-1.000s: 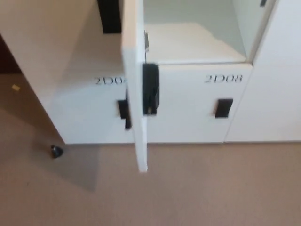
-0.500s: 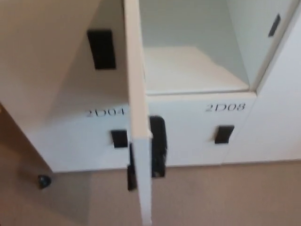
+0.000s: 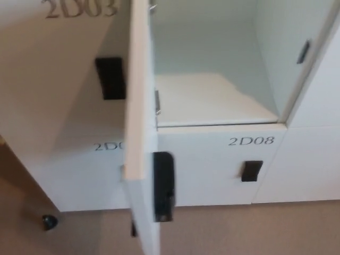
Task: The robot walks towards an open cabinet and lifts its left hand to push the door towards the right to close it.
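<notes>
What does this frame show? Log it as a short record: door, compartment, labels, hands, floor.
door: open door, edge-on to the camera, black latch on its edge
compartment: open compartment, nothing seen inside
labels: 2D03 upper left, 2D08 on the lower right door, a 2D label left of the door partly hidden
hands: neither in view
floor: beige carpet, small dark object at lower left
task state: door not yet pushed shut

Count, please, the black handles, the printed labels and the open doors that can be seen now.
Black handles: 3: one under 2D03, one on the open door, one under 2D08.
Printed labels: 3: 2D03, a partly hidden one, 2D08.
Open doors: 1.
Total: 7.
</notes>
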